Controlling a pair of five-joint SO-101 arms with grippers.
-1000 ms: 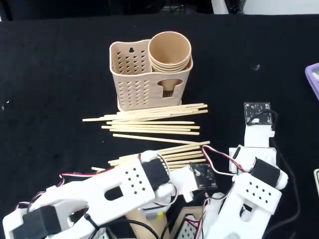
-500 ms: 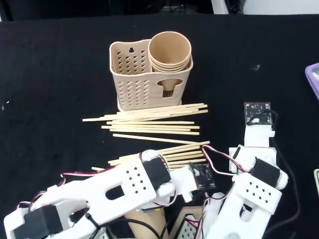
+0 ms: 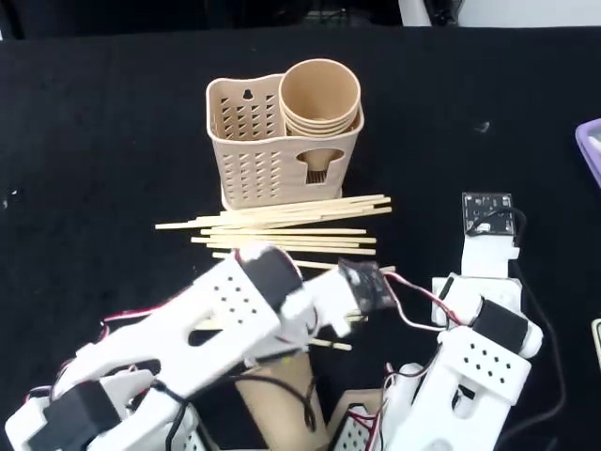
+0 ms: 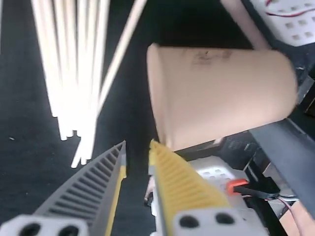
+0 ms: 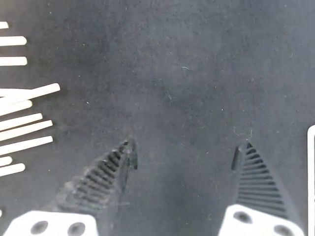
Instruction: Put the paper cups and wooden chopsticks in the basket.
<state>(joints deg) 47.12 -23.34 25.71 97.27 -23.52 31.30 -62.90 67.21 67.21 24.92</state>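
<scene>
Paper cup (image 4: 221, 93) lying sideways, near side of chopsticks (image 3: 282, 230): left gripper (image 4: 137, 142) jaws narrow, empty, beside cup's end. Right gripper (image 5: 184, 147) jaws wide over desk (image 5: 197, 59). Next, likely: open left jaws, grasp cup, carry it to basket (image 3: 258, 164), upright it, nest into stacked cups (image 3: 319, 94).

Desk (image 3: 103, 122) is plain black all over, with a few tiny pale specks (image 3: 7, 197) near its left edge and a small greyish mark (image 3: 481, 127) over on the right. A purple object (image 3: 590, 150) pokes in at the right edge, with a pale thing (image 3: 596, 338) further along that same edge.
</scene>
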